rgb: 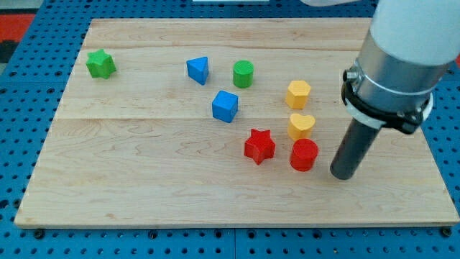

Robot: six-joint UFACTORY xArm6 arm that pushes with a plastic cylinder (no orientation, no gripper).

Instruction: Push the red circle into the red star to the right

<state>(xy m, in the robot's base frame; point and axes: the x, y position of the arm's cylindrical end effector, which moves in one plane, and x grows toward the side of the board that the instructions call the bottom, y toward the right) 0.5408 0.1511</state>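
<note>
The red circle lies on the wooden board, right of the middle and toward the view's bottom. The red star lies just to its left, a small gap between them. My tip rests on the board a short way to the right of the red circle and slightly lower, not touching it. The rod rises from the tip up to the view's right.
A yellow heart sits just above the red circle, a yellow hexagon above that. A blue cube, a blue triangle and a green cylinder lie near the middle top. A green star is at top left.
</note>
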